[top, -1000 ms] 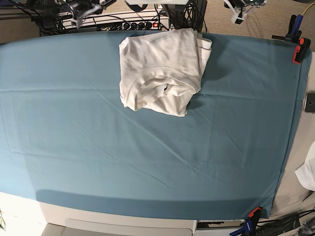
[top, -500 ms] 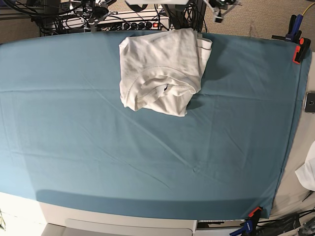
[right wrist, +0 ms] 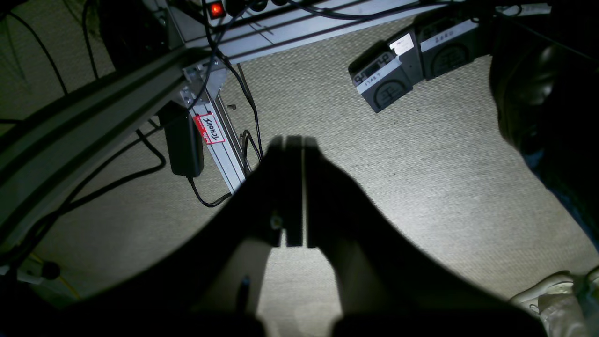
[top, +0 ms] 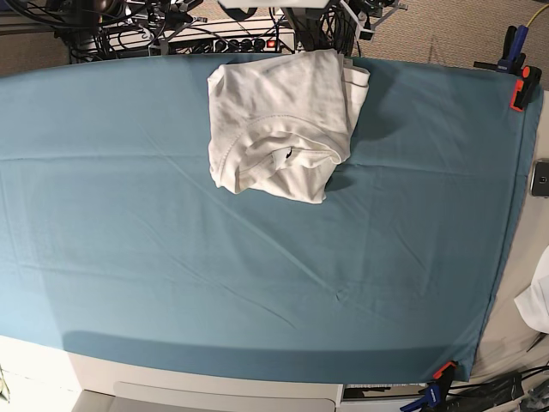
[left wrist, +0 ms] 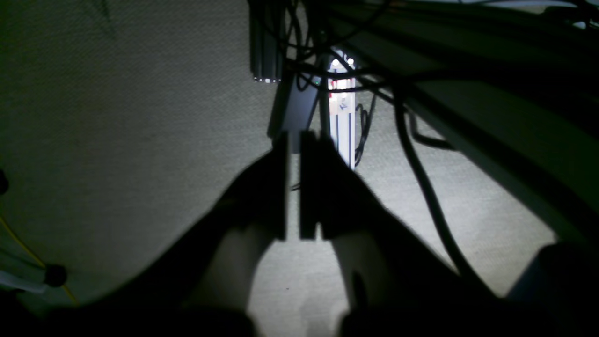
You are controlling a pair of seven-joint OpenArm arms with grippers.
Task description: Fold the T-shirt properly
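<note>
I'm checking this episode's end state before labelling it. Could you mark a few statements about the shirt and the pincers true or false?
1. The T-shirt lies in a folded bundle near the far edge of the teal sheet. True.
2. The right pincer grips a sleeve. False: it is shut on nothing, above carpet.
3. The left pincer is over the sheet. False: it points at carpet and cables beside the table.
4. Orange clamps pin the sheet at its edge. True.
5. The T-shirt is spread out flat. False: it is bunched, with layers overlapping.
</note>
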